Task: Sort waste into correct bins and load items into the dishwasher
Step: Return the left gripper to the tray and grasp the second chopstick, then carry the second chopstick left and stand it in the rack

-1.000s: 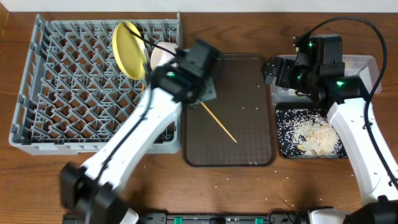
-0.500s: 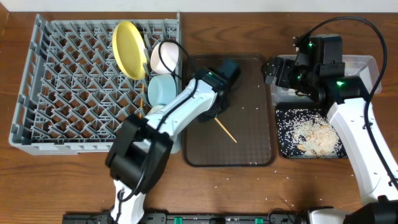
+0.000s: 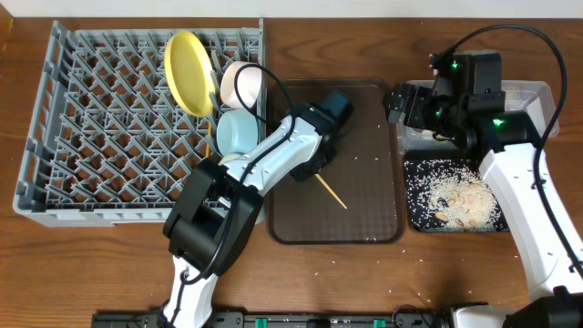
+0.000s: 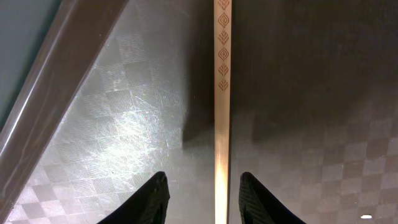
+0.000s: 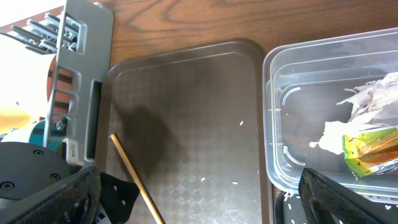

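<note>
Table [image 3: 428, 264]: wood, dish rack [image 3: 100, 118] at 9 o'clock.
Brown tray [image 3: 364, 191]: centre, stray rice grains [image 5: 241, 123].
Left gripper [image 4: 203, 179]: apart, straddling chopstick [image 4: 222, 124].
Right gripper [image 5: 199, 186]: wide apart.

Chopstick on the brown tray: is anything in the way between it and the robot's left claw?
No, nothing visible is in the way. The chopstick lies bare on the brown tray, right between the open fingers of the left gripper, with a little gap on each side.
</note>
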`<action>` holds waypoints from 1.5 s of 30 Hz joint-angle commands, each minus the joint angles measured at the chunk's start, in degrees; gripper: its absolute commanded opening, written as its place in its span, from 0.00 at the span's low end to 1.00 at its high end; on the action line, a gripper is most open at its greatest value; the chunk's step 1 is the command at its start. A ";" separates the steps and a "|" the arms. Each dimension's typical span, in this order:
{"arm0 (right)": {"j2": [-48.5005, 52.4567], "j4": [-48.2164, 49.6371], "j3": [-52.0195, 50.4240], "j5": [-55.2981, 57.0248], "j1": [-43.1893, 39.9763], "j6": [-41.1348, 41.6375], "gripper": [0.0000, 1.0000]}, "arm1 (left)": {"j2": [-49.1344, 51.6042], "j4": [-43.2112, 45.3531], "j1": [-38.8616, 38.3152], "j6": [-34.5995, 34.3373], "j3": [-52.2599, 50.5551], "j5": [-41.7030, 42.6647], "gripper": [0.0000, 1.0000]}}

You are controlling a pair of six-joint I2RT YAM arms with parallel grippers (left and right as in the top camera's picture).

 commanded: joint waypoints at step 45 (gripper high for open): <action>-0.11 -0.02 0.68 0.55 0.20 0.00 0.99 | -28.39 -5.01 10.21 54.99 3.98 -7.26 0.08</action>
